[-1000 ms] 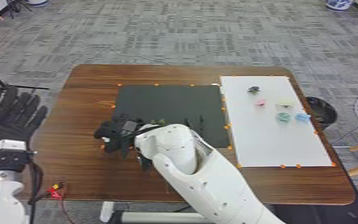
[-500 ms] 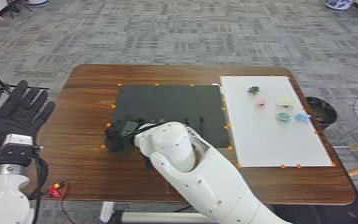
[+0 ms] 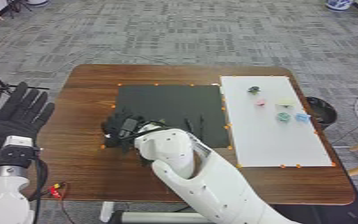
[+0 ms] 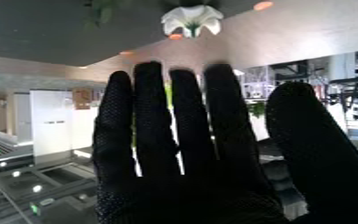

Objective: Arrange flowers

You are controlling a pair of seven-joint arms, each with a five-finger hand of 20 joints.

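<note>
Probably we are at the pick-up step, with most of the arranging left to do, judging by the small blooms lying loose on the white sheet [image 3: 273, 145]. Our right hand [image 3: 127, 125] hangs low at the near-left part of the dark mat [image 3: 162, 100]. In the wrist view its fingers [image 4: 149, 130] are straight, side by side with slim gaps, the thumb [image 4: 316, 140] well apart and nothing clamped between them. The white flower [image 4: 191, 19] sits beyond the fingertips, at the mat's edge and apart from the glove; we cannot tell how its stem lies. To do this well, we should bring the open hand in low, let the stem come between thumb and fingers, and only then close, gently, below the head. Pinching the petals would likely crumple or twist the bloom, and sweeping in sideways could nudge it off the mat. A light but firm hold should suit something so soft, with a short straight lift before any turn. Leafy green [image 4: 103, 11] lies near it on the mat, so we would want the glove's edge kept off that. The pink bloom [image 3: 261, 102], the pale yellow bloom [image 3: 285, 104], the teal bloom [image 3: 284, 117] and the blue bloom [image 3: 302, 117] can wait. Our left hand [image 3: 17, 117], fingers spread, is best left beside the surface [image 3: 82, 170].
</note>
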